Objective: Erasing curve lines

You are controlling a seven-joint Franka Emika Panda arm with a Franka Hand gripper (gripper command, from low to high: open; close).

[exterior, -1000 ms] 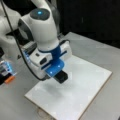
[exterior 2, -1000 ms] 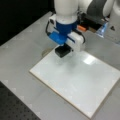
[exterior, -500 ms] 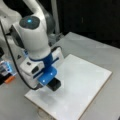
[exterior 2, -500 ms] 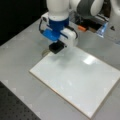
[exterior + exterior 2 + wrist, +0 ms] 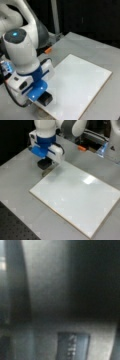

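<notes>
At the board's corner: the gripper (image 5: 43, 96) sits low in the lower left of a front view, and in the upper left of a front view (image 5: 44, 161).
Gripper state: clamped on a black eraser block (image 5: 45, 98), which juts from under the blue finger mount; it shows in both front views (image 5: 44, 164).
Eraser position: at the very corner of the whiteboard (image 5: 77, 85), partly over the board's edge and the grey table (image 5: 87, 43); whether it presses on the surface cannot be told.
Curve lines: no pen stroke can be made out on the board in either front view; the white face reads as blank, with a pale glare patch in a front view (image 5: 88, 180).
Board edges: a thin tan rim runs along the lower and right sides in both front views; the board (image 5: 77, 197) lies flat and skewed to the table's sides.
Open room: the board's whole face away from the gripper lies bare, and bare table (image 5: 17, 175) surrounds it on every side.
Arm: the white Franka body (image 5: 21, 52) stands over the gripper, filling the left of the frame.
Farther out: a small orange object (image 5: 48, 50) lies on the table behind the arm, well apart from the board, also seen in a front view (image 5: 81, 148).
Wrist view: only blurred dark and grey bands and a dark label-like patch (image 5: 73, 346); nothing of the board can be told.
</notes>
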